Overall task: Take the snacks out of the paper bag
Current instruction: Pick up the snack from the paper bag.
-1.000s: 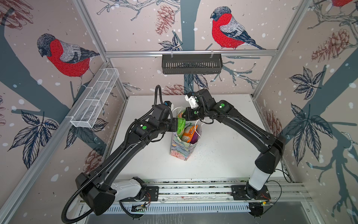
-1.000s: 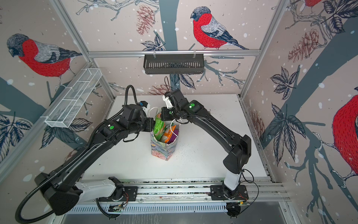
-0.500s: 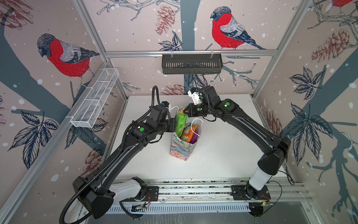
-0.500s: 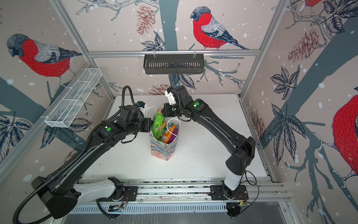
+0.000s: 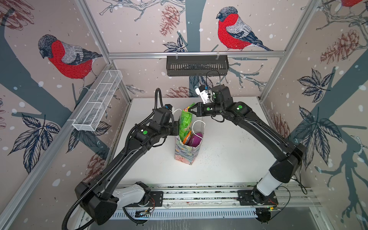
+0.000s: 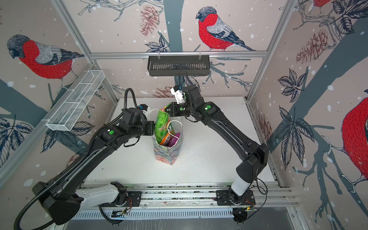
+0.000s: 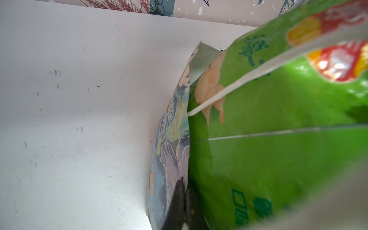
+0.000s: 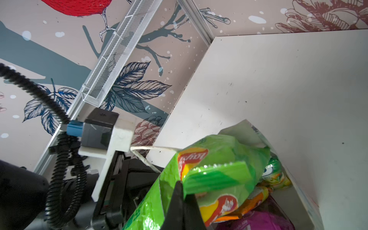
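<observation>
1. A tall, narrow paper bag (image 5: 184, 153) (image 6: 165, 153) with a pastel floral print outside and white inside stands upright near the middle of the white worktop (image 5: 229, 159).
2. A large, bright green, crinkly foil chip bag (image 5: 185, 123) (image 6: 162, 123) with a red-and-yellow logo sticks up well above the paper bag's rim. It leans along the left-arm side, and its lower end is inside the bag.
3. The right gripper (image 5: 191, 111) (image 6: 168, 110) reaches in from the right side of the worktop. Its jaws are pinched tight on the chip bag's folded top edge, as the right wrist view (image 8: 184, 191) shows.
4. The left gripper (image 5: 177, 130) meets the paper bag at its upper rim. In the left wrist view (image 7: 184, 189) its jaws are closed narrowly on the floral wall (image 7: 171, 139), with the chip bag (image 7: 278, 159) just behind it.
5. Deep in the bag's mouth lie an orange foil packet (image 5: 187, 138) (image 6: 166, 139) and, touching it, a purple foil packet (image 5: 196, 139) (image 6: 175, 139).
6. The right wrist view also shows a smaller yellow-green foil packet (image 8: 274, 175), tucked behind the chip bag (image 8: 219, 175) and above the purple one (image 8: 258, 221).
7. One white cord handle (image 5: 197, 122) arches over the open mouth.
8. A white wire-mesh tray (image 5: 97, 103) hangs on the left wall, and a black slotted basket (image 5: 197, 65) hangs from the rear rail.
</observation>
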